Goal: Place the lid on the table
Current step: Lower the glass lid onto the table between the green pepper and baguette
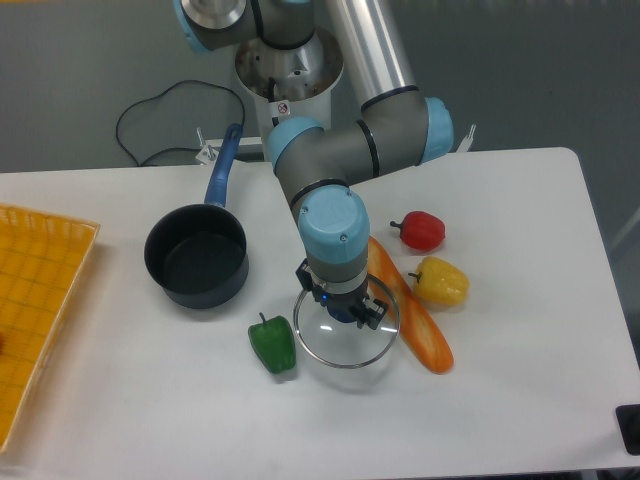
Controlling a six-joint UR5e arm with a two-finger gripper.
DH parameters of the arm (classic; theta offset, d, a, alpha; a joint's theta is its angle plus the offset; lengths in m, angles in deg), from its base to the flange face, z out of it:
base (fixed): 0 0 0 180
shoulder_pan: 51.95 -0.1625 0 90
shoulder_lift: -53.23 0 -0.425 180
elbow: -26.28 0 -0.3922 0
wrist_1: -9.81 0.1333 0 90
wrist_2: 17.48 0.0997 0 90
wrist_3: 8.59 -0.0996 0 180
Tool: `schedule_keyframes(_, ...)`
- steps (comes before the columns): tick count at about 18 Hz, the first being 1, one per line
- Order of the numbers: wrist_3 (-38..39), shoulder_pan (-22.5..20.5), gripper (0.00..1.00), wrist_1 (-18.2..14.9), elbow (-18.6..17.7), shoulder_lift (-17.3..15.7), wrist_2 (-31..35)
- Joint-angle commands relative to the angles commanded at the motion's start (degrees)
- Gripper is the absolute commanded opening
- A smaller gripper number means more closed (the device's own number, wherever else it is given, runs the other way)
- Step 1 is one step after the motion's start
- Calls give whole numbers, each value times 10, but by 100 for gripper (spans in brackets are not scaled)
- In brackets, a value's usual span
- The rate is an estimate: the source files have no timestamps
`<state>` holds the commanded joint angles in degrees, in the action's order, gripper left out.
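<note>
Where the smooth white table (520, 400) lies, the end effector (345, 312) grips the round glass lid (345, 345).

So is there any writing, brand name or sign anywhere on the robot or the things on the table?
Small round red-and-white sticker on the robot's base: a sign of some kind, too small to read.
White tag by the saucepan handle: too small to read.
No other readable text.
</note>
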<state>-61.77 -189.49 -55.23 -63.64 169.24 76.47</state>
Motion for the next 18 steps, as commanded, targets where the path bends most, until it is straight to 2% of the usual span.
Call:
schedule_keyframes(4,0,1,58,7,0,10,20)
schedule_keyframes(18,9,17,58,14,-4,17,22)
